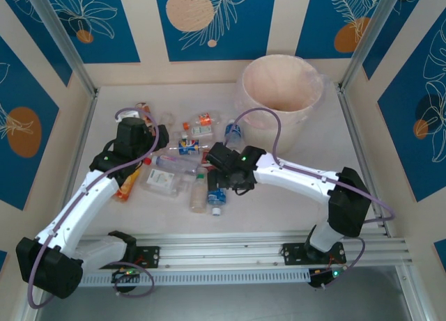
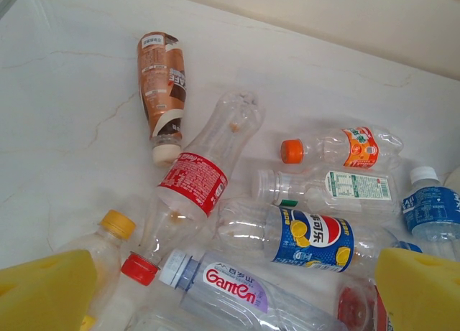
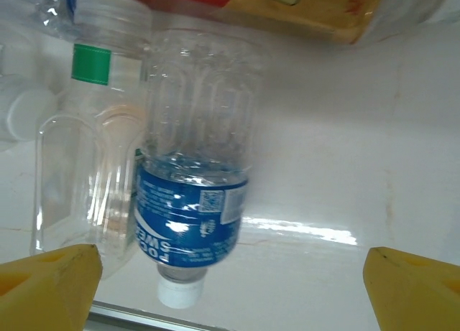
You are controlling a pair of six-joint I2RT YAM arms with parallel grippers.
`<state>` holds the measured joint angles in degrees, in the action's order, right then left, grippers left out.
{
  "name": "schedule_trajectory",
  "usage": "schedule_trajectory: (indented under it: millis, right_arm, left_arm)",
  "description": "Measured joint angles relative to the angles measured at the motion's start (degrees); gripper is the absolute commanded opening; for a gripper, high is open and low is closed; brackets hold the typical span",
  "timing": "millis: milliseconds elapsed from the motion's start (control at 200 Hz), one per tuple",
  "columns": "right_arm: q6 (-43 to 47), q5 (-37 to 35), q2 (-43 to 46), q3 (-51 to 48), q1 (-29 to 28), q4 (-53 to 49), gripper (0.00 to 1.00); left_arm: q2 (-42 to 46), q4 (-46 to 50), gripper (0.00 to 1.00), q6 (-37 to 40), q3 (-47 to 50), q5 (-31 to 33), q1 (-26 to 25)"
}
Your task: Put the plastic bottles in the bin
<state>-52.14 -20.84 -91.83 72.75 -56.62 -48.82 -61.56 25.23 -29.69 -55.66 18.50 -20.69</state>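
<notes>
Hardly started, judging by the layout. Nearest the arm bases, well short of the bin (image 1: pixel 315 91) and off to its left: right gripper (image 3: pixel 230 281), fingers spread wide, straddling a blue-label bottle (image 3: pixel 190 216) without touching it. Bottle flat on the table (image 3: pixel 345 166), white cap toward the camera. Just beside it, on the side away from the bin: a clear bottle with a green band (image 3: pixel 72 187), also lying down.

A little farther out, again left of the bin: left gripper (image 2: pixel 230 291), fingers wide apart too, gripping nothing, hanging above the main heap of plastic bottles (image 1: pixel 171 182). Among them a red-label bottle (image 2: pixel 192 184), a Pepsi-label bottle (image 2: pixel 313 238), an orange-label bottle (image 2: pixel 352 148) and, farthest from the bin, a brown-label bottle (image 2: pixel 159 80). Closest to the bin, just beside its wall: a white-capped blue bottle (image 1: pixel 233 133).

Farthest back: the bin itself, upright, thin liner over the rim, inside looking bare from above, no bottle to be made out in it.

So nothing delivered, as far as can be told; about a dozen left on the table, none held. Probably first in line: the blue-label bottle between the right fingers.
</notes>
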Motion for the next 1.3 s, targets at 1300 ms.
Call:
schedule_trajectory:
  millis: [1300]
  right_arm:
    - [1.6,7.4,-13.2,-3.2,6.4,7.3,0.76]
  left_arm:
    - [-1.6,-0.3,1.00,0.0,0.5,0.0,0.0]
